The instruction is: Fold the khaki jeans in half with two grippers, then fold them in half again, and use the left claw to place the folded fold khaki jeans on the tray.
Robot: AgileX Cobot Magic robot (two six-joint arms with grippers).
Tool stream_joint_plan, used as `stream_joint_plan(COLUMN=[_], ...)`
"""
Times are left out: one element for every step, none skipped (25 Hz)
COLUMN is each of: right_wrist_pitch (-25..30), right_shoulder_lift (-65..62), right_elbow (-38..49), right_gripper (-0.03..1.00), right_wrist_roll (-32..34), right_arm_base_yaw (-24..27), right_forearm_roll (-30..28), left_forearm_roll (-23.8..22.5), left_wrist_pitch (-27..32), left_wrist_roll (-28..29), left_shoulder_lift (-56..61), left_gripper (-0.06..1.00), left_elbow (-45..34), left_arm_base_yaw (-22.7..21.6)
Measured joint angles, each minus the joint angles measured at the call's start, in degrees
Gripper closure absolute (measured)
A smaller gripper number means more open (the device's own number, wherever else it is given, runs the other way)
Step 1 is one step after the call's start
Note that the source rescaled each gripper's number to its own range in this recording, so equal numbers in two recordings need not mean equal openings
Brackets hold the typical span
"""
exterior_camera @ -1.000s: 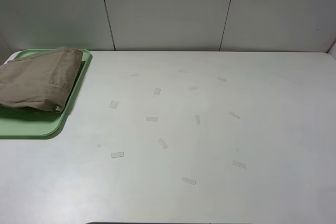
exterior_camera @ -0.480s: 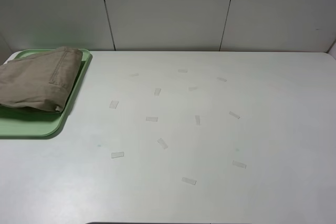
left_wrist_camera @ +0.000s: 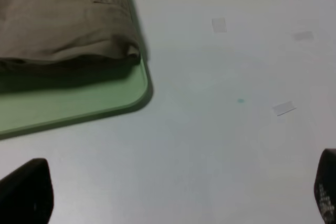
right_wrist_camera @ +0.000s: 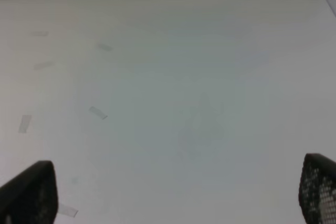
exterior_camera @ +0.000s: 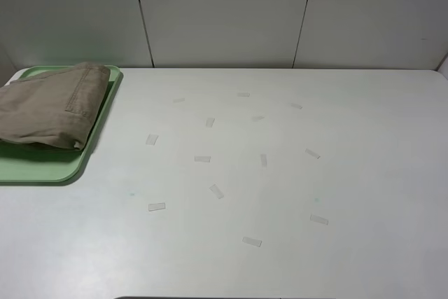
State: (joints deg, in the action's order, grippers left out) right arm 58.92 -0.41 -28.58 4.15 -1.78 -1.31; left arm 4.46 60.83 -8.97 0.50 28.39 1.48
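Folded jeans (exterior_camera: 49, 113) lie on the tray (exterior_camera: 42, 166), far left of the counter (exterior_camera: 280, 194), their right fold overhanging the tray's right rim. Left hand (left_wrist_camera: 173, 198) and right hand (right_wrist_camera: 173, 192) both wide open, holding nothing, above bare counter. Tape bits (exterior_camera: 217, 191) dot the middle.

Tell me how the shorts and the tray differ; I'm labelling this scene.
The shorts are khaki cloth, folded into a soft, creased bundle; the tray is pale green, rigid and flat with rounded corners. The shorts lie on the tray, one edge over its rim; the tray sits directly on the table. Both are at the table's far left corner.
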Motion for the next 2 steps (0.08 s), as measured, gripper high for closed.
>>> stream_joint_plan(right_wrist_pitch=[0.0, 0.0], right_shoulder_lift=[0.0, 0.0], right_elbow=[0.0, 0.0], right_gripper=[-0.03, -0.03], right_wrist_roll=[0.0, 0.0], right_arm_base_yaw=[0.0, 0.0], right_forearm_roll=[0.0, 0.0], left_forearm_roll=[0.0, 0.0], left_wrist_pitch=[0.0, 0.0], left_wrist_roll=[0.0, 0.0], left_shoulder_lift=[0.0, 0.0], left_gripper=[-0.06, -0.06], left_elbow=[0.0, 0.0], left_arm_base_yaw=[0.0, 0.0])
